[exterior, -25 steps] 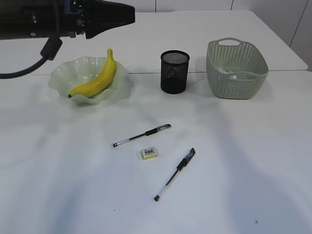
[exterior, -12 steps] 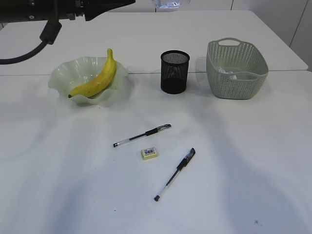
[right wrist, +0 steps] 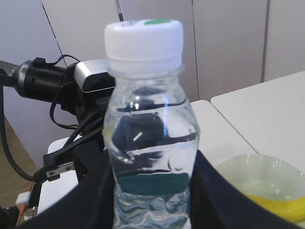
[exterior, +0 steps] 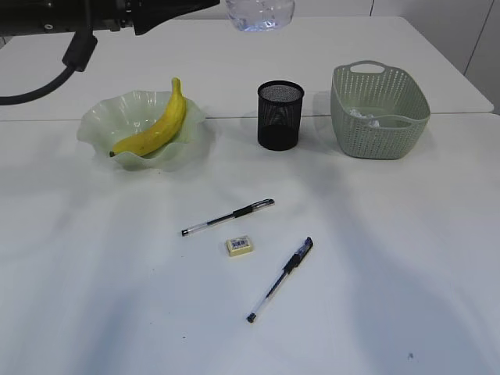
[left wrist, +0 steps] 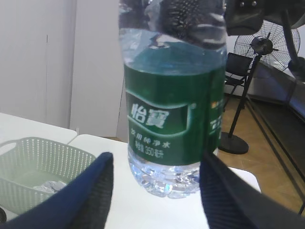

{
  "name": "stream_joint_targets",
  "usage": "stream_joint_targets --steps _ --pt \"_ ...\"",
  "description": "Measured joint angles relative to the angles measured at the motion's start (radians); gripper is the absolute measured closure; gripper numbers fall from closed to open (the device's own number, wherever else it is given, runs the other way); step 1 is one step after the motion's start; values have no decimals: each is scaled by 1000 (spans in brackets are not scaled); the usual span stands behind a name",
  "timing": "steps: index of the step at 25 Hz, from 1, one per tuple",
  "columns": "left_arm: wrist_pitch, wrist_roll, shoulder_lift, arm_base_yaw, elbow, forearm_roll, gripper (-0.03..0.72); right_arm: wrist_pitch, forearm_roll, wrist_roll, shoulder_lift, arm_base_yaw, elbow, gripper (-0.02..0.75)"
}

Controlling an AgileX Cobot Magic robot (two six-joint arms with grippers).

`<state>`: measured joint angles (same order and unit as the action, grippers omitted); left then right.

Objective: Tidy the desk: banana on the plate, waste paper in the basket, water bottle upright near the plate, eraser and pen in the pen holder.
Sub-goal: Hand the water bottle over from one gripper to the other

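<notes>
**A:** What does the exterior view show?

**B:** A plain white tabletop (exterior: 94, 297). At back left, a long yellow banana (exterior: 155, 125) lies in a pale green glass plate (exterior: 94, 125) with a ruffled rim. A black mesh pen holder (exterior: 280, 116) stands at centre back. To its right stands a sage green woven-look basket (exterior: 380, 125) with crumpled white paper (exterior: 366, 117) inside. Nearer the camera lie two pens: a clear-barrelled pen (exterior: 228, 216), and a dark-gripped pen (exterior: 280, 280) further to the right. A small pale yellow eraser (exterior: 239, 245) sits between them. The base of a clear plastic water bottle (exterior: 260, 14) hangs in the air at the top edge. A black robot arm (exterior: 94, 16) crosses the top left corner.

**A:** And the left wrist view?

**B:** The water bottle (left wrist: 174, 109), with its dark green label, hangs upright high above the tabletop. The left claw (left wrist: 156, 157) stands apart around its base, with a gap showing at one finger. The basket (left wrist: 38, 162) sits below.

**A:** The right wrist view?

**B:** The right claw (right wrist: 151, 162) is clamped on the bottle's upper body, white cap upward. The plate (right wrist: 257, 176) and banana (right wrist: 281, 207) show at lower right.
</notes>
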<state>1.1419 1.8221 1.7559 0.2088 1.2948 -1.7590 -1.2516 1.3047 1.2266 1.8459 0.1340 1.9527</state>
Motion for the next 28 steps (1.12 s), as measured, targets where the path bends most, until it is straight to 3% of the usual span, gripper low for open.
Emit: stream_joint_targets --steps 4,11,16,28 --pt "2 -13 0 0 0 0 185 4 2 0 0 0 0 453" --pt "12 -15 0 2 0 0 162 4 2 0 0 9 0 453" --pt "6 -17 0 21 0 0 101 4 2 0 0 9 0 453" --pt "-26 -58 0 59 83 0 88 4 2 0 0 10 0 453"
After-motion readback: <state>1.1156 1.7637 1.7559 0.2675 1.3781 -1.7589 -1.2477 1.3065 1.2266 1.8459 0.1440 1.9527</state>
